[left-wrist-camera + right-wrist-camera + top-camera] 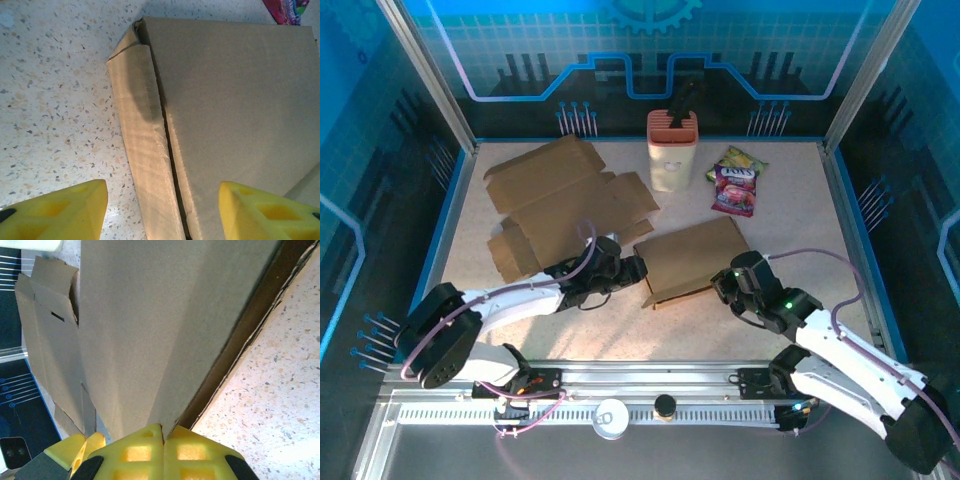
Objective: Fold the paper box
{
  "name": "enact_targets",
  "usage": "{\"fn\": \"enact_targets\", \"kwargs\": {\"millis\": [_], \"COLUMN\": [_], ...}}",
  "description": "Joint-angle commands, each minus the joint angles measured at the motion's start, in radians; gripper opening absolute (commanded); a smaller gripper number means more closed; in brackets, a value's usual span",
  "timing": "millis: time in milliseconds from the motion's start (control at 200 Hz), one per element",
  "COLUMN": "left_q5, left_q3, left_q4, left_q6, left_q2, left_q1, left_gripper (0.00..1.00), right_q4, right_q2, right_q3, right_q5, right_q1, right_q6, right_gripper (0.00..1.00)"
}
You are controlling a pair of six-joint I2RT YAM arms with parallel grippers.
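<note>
Paper box (692, 258): centre frame.
Left fingers (60, 212): spread wide, box's left edge between them, ungripped.
Right fingers (150, 450): pinched together on box's front edge.
Packet (735, 188) writing: unreadable.

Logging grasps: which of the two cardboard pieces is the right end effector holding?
The folded box in the middle; the right end effector is shut on its front edge. The flat sheet lies spread at back left, ungripped.
</note>
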Motion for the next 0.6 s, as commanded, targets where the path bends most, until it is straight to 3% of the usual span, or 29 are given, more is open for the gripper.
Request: {"fn": "enact_targets", "kwargs": {"millis": [0,385,440,595], "left_q5": [0.025,-0.015,-0.035,-0.112], "left_q3": [-0.002,-0.04,-0.048,-0.061], "left_q4": [0.048,0.108,0.101,0.032], "left_q6": [-0.012,-0.038,-0.036,-0.005], "left_q2": [0.037,0.096,0.089,0.043], "left_q1": [-0.019,-0.032,-0.032,-0.031], "left_gripper": [0.59,0.42,0.38,0.32], "right_q4": [-0.004,0.032,0.027,-0.068], "right_q2": [0.0,0.053,0.068,0.071], "right_q3": [-0.024,-0.025,-0.012,0.072], "right_q5": [-0.012,-0.05,-0.063,-0.08], "right_q1": [-0.006,-0.001,-0.003,-0.017], "right_q6": [-0.024,-0.105,-0.143,-0.339], "right_gripper": [0.0,0.01,0.09,0.45]}}
